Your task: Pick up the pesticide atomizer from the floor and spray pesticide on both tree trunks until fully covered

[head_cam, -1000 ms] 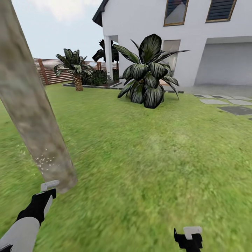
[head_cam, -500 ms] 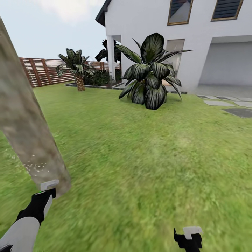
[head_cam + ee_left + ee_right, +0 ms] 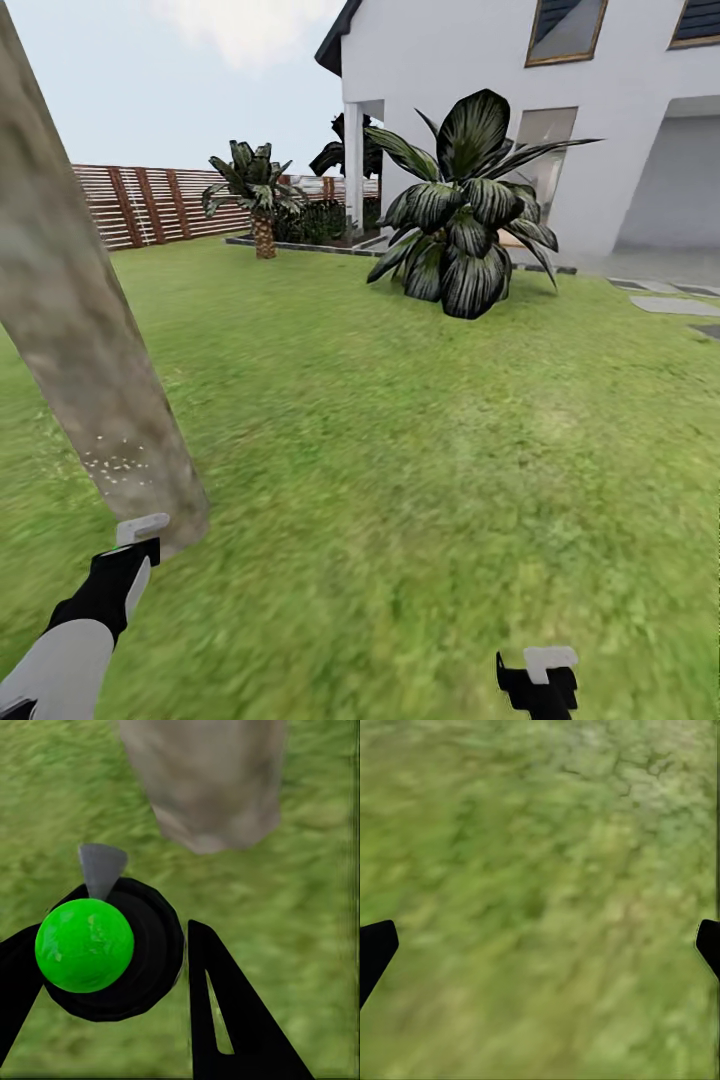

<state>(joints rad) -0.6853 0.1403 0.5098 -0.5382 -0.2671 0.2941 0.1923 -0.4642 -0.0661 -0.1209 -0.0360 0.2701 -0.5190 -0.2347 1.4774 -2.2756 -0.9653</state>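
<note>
A thick grey-brown tree trunk (image 3: pixel 90 330) leans across the left of the head view, with a small patch of white pesticide specks (image 3: pixel 115 462) low on its bark. My left gripper (image 3: pixel 112 588) sits just below the trunk's foot. In the left wrist view it (image 3: pixel 112 971) is shut on the pesticide atomizer (image 3: pixel 97 949), a black round body with a bright green ball and a grey nozzle aimed at the trunk base (image 3: pixel 206 787). My right gripper (image 3: pixel 538 685) hangs low over the grass, and its wrist view shows it (image 3: pixel 540 945) open with only lawn between its fingers.
Green lawn (image 3: pixel 400 450) spreads ahead. A broad-leaved dark bush (image 3: pixel 465 215) stands before the white house (image 3: pixel 520 90). A small palm (image 3: pixel 260 190) and a brown slat fence (image 3: pixel 150 205) line the back left. Stepping stones (image 3: pixel 675 305) lie at the right.
The whole head view has swung left, so house, bush and fence sit further right in the picture. Both arms hold the same pose, and the speck patch looks unchanged.
</note>
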